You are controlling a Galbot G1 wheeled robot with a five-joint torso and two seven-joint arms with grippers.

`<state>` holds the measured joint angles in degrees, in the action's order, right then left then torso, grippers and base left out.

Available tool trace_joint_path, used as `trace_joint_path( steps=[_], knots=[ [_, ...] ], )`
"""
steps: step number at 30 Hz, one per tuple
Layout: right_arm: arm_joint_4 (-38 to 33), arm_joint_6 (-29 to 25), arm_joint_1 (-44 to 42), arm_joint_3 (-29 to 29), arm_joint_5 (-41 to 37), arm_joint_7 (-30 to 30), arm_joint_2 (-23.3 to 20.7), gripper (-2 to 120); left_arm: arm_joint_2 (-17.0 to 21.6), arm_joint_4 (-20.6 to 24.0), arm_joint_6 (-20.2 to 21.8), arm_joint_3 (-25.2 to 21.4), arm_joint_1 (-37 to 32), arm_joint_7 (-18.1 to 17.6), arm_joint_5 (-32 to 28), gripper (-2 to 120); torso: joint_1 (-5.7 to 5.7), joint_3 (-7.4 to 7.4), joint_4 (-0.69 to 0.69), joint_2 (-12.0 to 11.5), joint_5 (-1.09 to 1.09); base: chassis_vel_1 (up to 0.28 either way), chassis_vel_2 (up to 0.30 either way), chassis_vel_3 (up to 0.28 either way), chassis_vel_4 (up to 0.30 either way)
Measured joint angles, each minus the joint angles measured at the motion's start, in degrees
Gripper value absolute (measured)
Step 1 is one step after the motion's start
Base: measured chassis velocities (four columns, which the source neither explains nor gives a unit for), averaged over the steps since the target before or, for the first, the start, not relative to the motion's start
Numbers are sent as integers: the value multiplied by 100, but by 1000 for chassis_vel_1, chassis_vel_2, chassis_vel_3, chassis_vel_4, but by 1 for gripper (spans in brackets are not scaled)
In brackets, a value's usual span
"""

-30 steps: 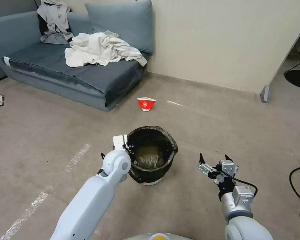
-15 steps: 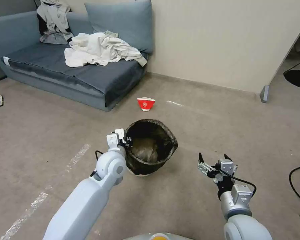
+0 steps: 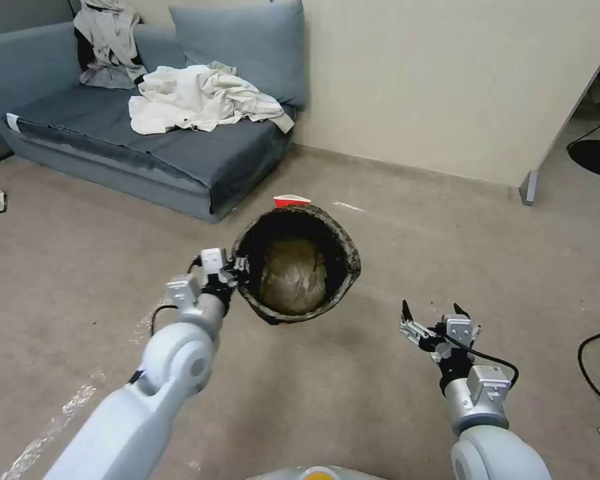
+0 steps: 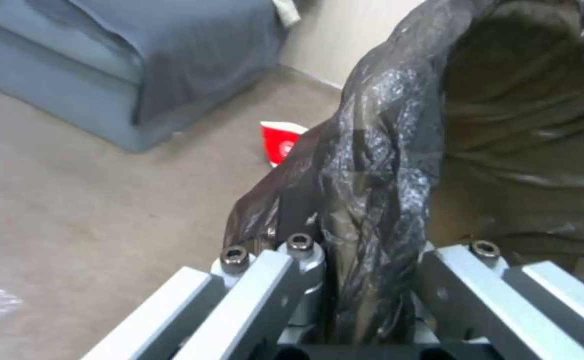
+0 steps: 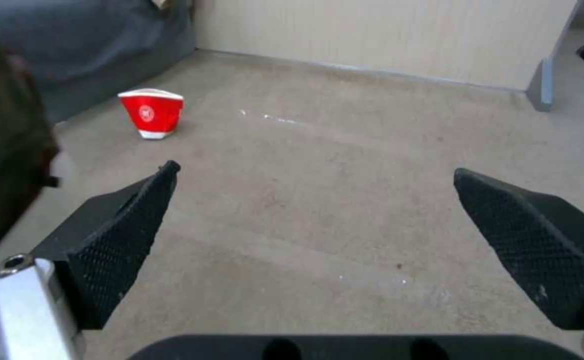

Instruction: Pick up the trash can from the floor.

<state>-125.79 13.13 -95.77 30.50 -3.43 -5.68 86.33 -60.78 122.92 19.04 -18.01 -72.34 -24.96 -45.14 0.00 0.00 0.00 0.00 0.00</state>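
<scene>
The floor (image 3: 353, 400) lies bare beneath the trash can (image 3: 297, 267), which hangs tilted in the air, pinched at its bag-covered rim by the left gripper (image 3: 237, 270). The right gripper (image 3: 433, 317) hovers wide apart, idle. Risk: slick plastic (one-sided hold) could slip, dropping the bin.

The trash can (image 3: 297, 267) hides most of the red bowl (image 3: 291, 200) at frame centre; the left gripper's (image 4: 355, 300) fingertips are buried in bag folds.
</scene>
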Motion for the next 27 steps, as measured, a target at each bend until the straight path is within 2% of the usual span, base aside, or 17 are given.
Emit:
trace_joint_path(
  steps=[12, 27],
  knots=[
    [-9, 2, 28, 10, -7, -2, -20, 100, -229, 632, 130, -179, -1030, -214, 477, 3, 0, 0, 0, 0, 0, 0, 0, 0, 0],
    [-61, -8, 31, 20, -13, -10, -5, 100, -300, 716, 141, -171, -1151, -324, 500, 3, 0, 0, -1, 0, 0, 0, 0, 0, 0]
  ],
)
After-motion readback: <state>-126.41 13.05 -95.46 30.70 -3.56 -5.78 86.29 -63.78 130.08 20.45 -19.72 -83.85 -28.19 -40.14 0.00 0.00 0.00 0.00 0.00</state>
